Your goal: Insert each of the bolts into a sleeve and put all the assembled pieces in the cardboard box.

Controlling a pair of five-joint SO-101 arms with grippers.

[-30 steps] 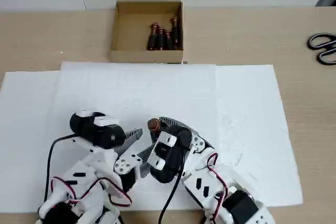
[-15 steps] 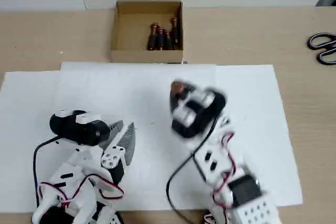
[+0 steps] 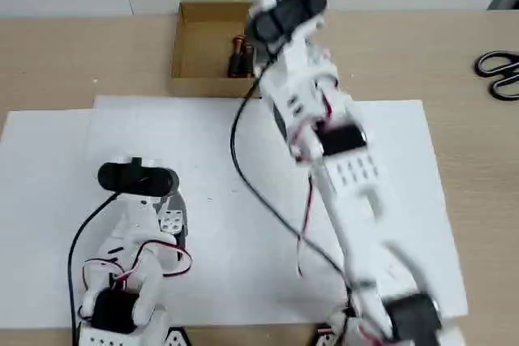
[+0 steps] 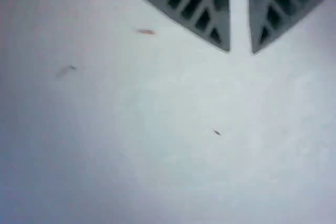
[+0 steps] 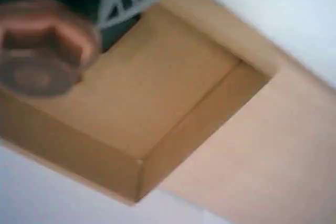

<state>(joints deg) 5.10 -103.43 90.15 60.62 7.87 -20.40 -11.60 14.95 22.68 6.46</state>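
The cardboard box (image 3: 185,46) stands at the back of the table with several assembled bolt-and-sleeve pieces (image 3: 241,58) inside. My right arm (image 3: 288,14) stretches across the paper and hangs over the box's right half. In the right wrist view, my right gripper (image 5: 105,14) is shut on an assembled piece: a copper bolt head (image 5: 42,51) sticking out of a dark sleeve (image 5: 118,30), held above the box floor (image 5: 152,93). My left gripper (image 4: 239,45) (image 3: 173,220) hovers low over the white paper near the front left, narrowly open with nothing between its fingers.
A large white paper sheet (image 3: 243,160) covers the table's middle and front. Scissors (image 3: 501,70) lie at the far right edge. The right arm's body and cables (image 3: 340,168) cross the paper's right half.
The right arm swung from beside the left gripper at the front up to the box, carrying the bolt and sleeve. The left arm drew back toward the front left.
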